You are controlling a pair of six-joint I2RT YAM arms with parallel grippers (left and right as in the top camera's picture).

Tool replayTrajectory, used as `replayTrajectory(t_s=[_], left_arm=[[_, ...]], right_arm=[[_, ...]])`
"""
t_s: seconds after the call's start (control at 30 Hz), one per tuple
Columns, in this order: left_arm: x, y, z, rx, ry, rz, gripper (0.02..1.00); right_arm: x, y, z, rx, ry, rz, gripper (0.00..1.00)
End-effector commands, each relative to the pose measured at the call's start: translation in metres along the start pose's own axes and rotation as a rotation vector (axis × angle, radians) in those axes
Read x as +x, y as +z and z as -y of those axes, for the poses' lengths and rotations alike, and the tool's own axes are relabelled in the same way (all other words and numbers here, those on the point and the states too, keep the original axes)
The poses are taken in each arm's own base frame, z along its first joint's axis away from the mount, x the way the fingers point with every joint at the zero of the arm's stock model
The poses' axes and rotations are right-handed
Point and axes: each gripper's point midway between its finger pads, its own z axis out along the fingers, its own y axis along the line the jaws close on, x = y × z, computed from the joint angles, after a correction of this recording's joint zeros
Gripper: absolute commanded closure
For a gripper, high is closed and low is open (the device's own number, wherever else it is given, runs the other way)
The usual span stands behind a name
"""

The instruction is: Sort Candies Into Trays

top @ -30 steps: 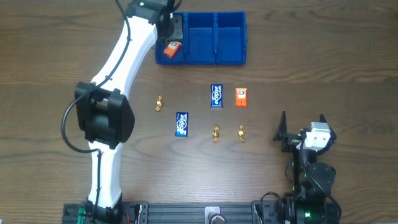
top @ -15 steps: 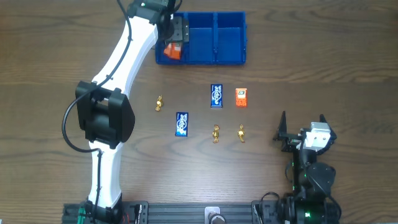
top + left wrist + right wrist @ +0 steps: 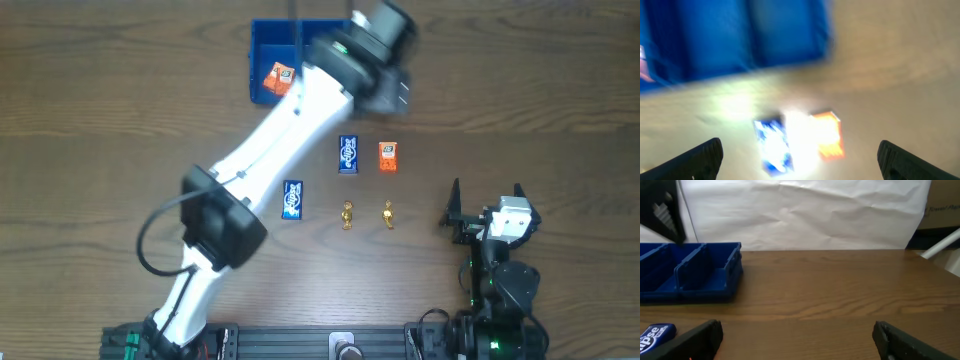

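The blue tray (image 3: pixel 262 50) stands at the table's far side with two orange candies (image 3: pixel 278 77) in its left compartment. My left gripper (image 3: pixel 392 85) hangs open and blurred above the tray's right end. From its own camera, the left gripper (image 3: pixel 800 160) is over a blue candy (image 3: pixel 772 145) and an orange candy (image 3: pixel 829 135), near the tray (image 3: pixel 740 35). On the table lie that blue candy (image 3: pixel 348 153), that orange candy (image 3: pixel 388 155), another blue candy (image 3: pixel 293 199) and two gold candies (image 3: pixel 347 214) (image 3: pixel 388 214). My right gripper (image 3: pixel 485 205) rests open and empty at the near right.
The left arm (image 3: pixel 290 130) stretches diagonally across the middle of the table and covers part of it. In the right wrist view the tray (image 3: pixel 690 275) stands far off, with a blue candy (image 3: pixel 655 332) nearer. Bare wood lies right of the candies.
The left gripper let the orange candy go in the tray's left compartment, then swung quickly right along the tray. The right arm has not moved.
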Motion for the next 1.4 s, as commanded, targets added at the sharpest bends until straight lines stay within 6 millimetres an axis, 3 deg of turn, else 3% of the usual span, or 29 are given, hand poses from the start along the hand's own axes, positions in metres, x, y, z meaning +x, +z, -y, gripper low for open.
replayTrajectory(t_s=[0.03,0.1,0.3,0.5,0.6,0.73,0.8,0.97,1.07,1.17,1.3,1.4], left_arm=[[0.046,0.031,0.023,-0.042,-0.12,-0.114,0.018],[0.065,0.051,0.034,-0.063,-0.118,-0.152,0.02],[0.1,0.105,0.04,-0.082,-0.13,-0.263,0.038],[0.111,0.135,0.044,-0.067,-0.13,-0.294,0.064],[0.112,0.14,0.044,-0.065,-0.131,-0.296,0.156],[0.111,0.141,0.043,-0.064,-0.134,-0.293,0.498],[0.109,0.141,0.044,-0.059,-0.137,-0.287,0.597],[0.104,0.141,0.045,-0.05,-0.141,-0.272,0.643],[0.079,0.126,0.049,-0.008,-0.161,-0.205,0.645],[0.031,0.077,0.034,0.001,-0.155,-0.063,0.641],[-0.027,0.009,-0.004,0.007,-0.151,0.1,0.636],[-0.063,-0.031,-0.051,-0.001,-0.183,0.181,0.636]], right_arm=[[0.001,0.0,0.002,0.008,-0.014,-0.002,0.003],[0.001,0.0,0.002,0.008,-0.014,-0.002,0.003],[0.0,0.0,0.002,0.008,-0.014,-0.002,0.003],[0.001,0.0,0.002,0.008,-0.014,-0.002,0.003],[0.0,0.0,0.002,0.008,-0.014,-0.002,0.003],[0.0,0.0,0.002,0.008,-0.014,-0.002,0.003],[0.0,0.0,0.002,0.008,-0.014,-0.002,0.003],[0.0,0.0,0.002,0.008,-0.014,-0.002,0.003],[0.0,0.0,0.002,0.008,-0.014,-0.002,0.003],[0.001,0.0,0.002,0.008,-0.014,-0.002,0.003],[0.0,0.0,0.002,0.008,-0.014,-0.002,0.003],[0.0,0.0,0.002,0.008,-0.014,-0.002,0.003]])
